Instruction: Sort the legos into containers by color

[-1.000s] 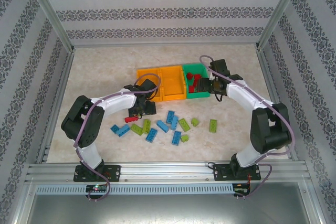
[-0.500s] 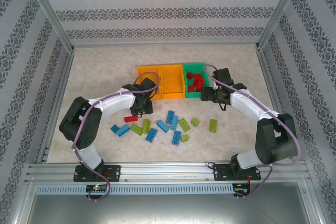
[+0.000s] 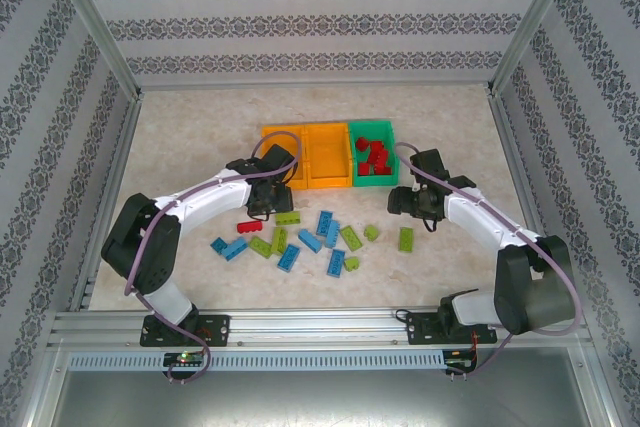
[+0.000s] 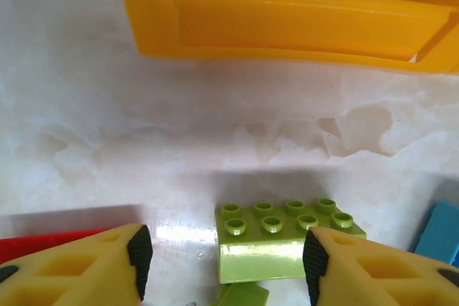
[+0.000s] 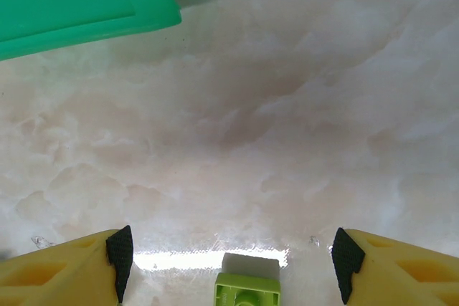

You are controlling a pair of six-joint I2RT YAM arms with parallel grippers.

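Note:
Three joined containers stand at mid-table: two orange bins (image 3: 305,155) and a green bin (image 3: 372,179) that holds several red legos (image 3: 373,157). Loose blue legos (image 3: 325,223) and lime legos (image 3: 351,237) lie scattered in front of them. My left gripper (image 3: 272,209) is open and low over the table, straddling a lime eight-stud brick (image 4: 287,238), also seen from above (image 3: 288,217). A red brick (image 4: 43,243) lies at its left finger. My right gripper (image 3: 398,205) is open and empty, in front of the green bin (image 5: 79,5), with a lime brick (image 5: 247,290) just short of its fingers.
The orange bin's front wall (image 4: 287,19) stands close ahead of my left gripper (image 4: 226,261). A blue brick (image 4: 439,234) sits to the right of the left fingers. Bare marble table stretches ahead of my right gripper (image 5: 229,263). Metal frame posts and patterned walls enclose the table.
My right gripper has drawn back from the green bin and come down toward the table near a lime brick. The left gripper has shifted slightly, and the lime brick beside it now shows.

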